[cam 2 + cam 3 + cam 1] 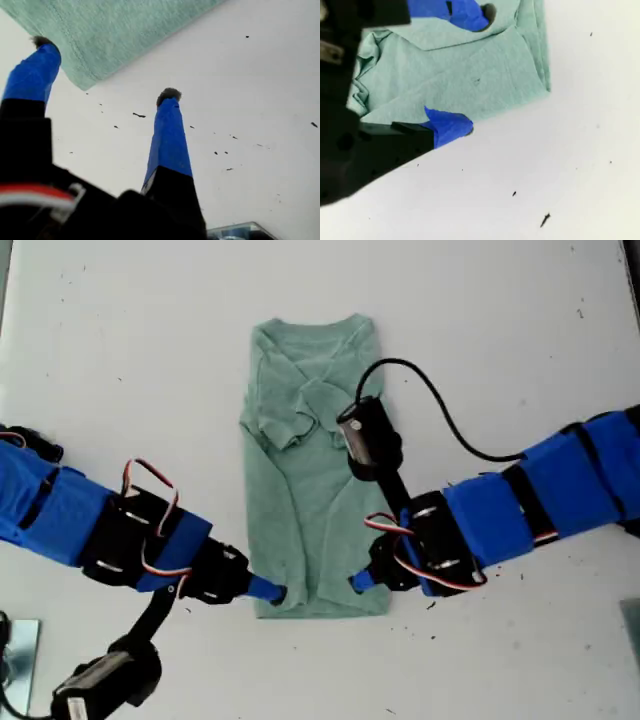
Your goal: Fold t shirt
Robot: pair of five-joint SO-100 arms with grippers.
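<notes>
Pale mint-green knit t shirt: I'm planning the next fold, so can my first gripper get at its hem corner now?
Probably yes: my first gripper is open at the t shirt corner, with only bare table around.

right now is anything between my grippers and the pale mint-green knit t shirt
nothing visible does. my first gripper is open at one hem corner of the pale mint-green knit t shirt, and my second gripper is open across the other hem corner.

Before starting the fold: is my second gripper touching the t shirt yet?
Not yet. The second wrist view shows my second gripper open across the t shirt, one fingertip hovering above its hem edge.
</notes>
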